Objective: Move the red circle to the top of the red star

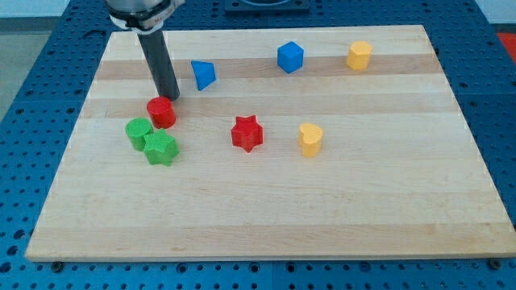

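board (266, 209): pale smooth wood | rod (161, 64): dark, slightly glossy

Between the red circle (161, 112) and the red star (247, 133) the board (266, 217) lies open. Two green blocks (151, 141) crowd the circle's lower side, my tip (172, 97) sits at its upper right, and the blue triangle (203, 75) stands just beyond.
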Tool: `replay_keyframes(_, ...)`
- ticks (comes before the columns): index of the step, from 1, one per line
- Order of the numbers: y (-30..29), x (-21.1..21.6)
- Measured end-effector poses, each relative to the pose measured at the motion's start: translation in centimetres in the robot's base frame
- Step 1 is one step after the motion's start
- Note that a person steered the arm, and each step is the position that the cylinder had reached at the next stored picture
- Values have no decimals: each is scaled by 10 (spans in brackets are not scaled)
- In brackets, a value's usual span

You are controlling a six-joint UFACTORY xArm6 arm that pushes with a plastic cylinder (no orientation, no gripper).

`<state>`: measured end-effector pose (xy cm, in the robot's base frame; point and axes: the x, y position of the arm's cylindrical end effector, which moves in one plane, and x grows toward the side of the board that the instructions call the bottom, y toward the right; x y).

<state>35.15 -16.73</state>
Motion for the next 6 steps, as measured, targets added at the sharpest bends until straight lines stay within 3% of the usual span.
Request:
replay_keyframes(2, -46, -10)
replay_keyframes(4, -46, 27)
replay_keyframes(6, -15, 34)
